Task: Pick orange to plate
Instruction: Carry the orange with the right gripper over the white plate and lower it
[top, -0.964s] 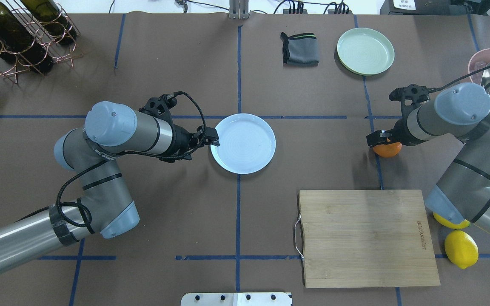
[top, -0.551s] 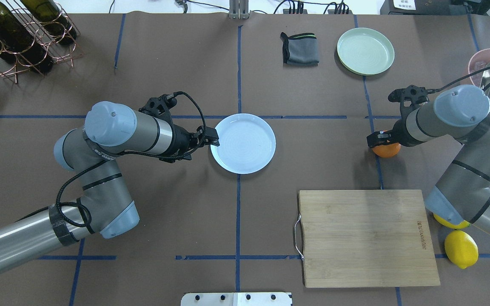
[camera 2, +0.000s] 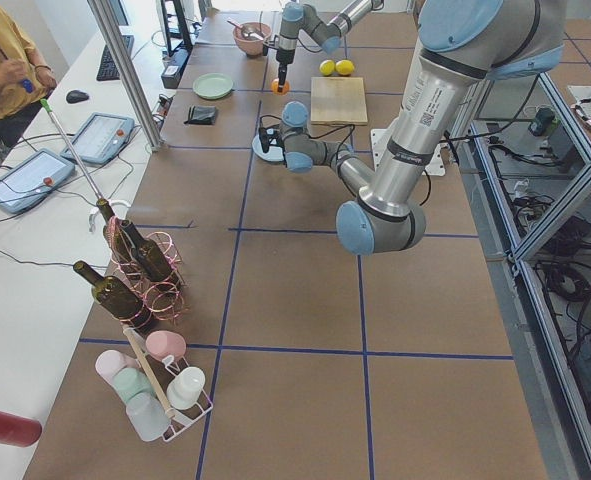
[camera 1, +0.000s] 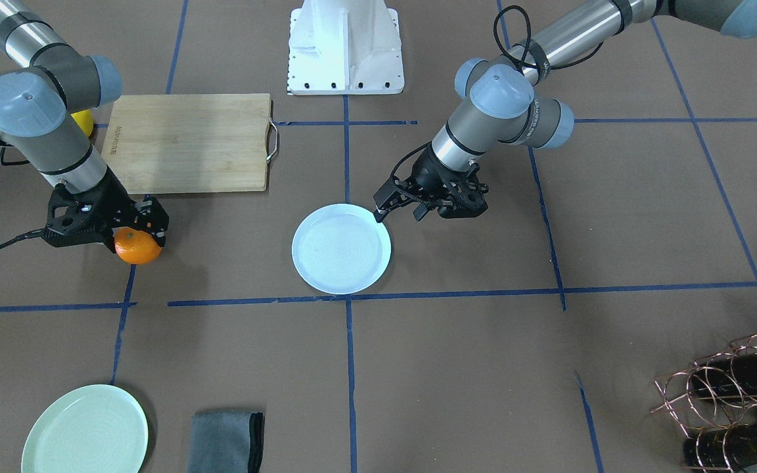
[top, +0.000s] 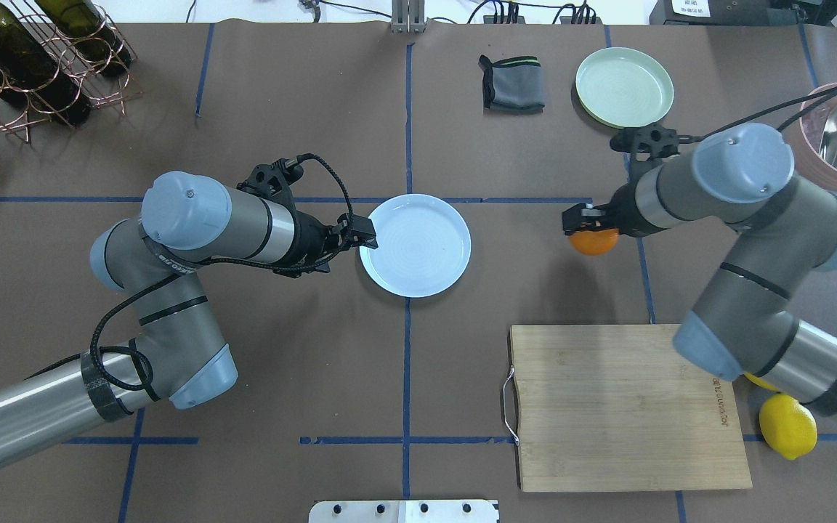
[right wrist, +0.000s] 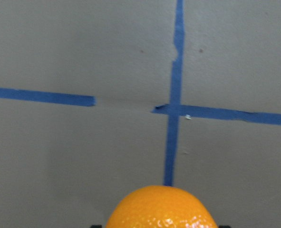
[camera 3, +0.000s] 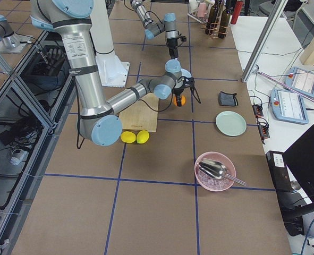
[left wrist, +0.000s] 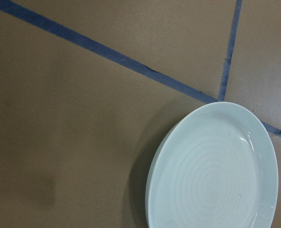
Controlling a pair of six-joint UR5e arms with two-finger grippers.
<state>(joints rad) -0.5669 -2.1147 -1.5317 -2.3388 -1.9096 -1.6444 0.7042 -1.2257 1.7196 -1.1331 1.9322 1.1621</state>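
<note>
The orange [top: 596, 243] hangs above the table in my right gripper [top: 587, 222], which is shut on it; it fills the bottom of the right wrist view [right wrist: 161, 209] and also shows from the front [camera 1: 137, 247]. The white plate [top: 415, 245] lies at the table's centre, well to the left of the orange and apart from it. My left gripper [top: 349, 243] hovers at the plate's left rim, fingers spread and holding nothing. Seen from the left wrist camera, the plate [left wrist: 216, 171] sits at the lower right with no fingers visible.
A wooden cutting board [top: 625, 407] lies near the right front, with two lemons [top: 787, 425] beside it. A pale green plate [top: 624, 87] and a grey cloth [top: 513, 82] sit at the back. A pink bowl [top: 818, 156] stands far right, a bottle rack [top: 33, 58] far left.
My right gripper has carried the orange leftward toward the white plate, off its earlier spot on the blue tape line. The left arm has stayed put.
</note>
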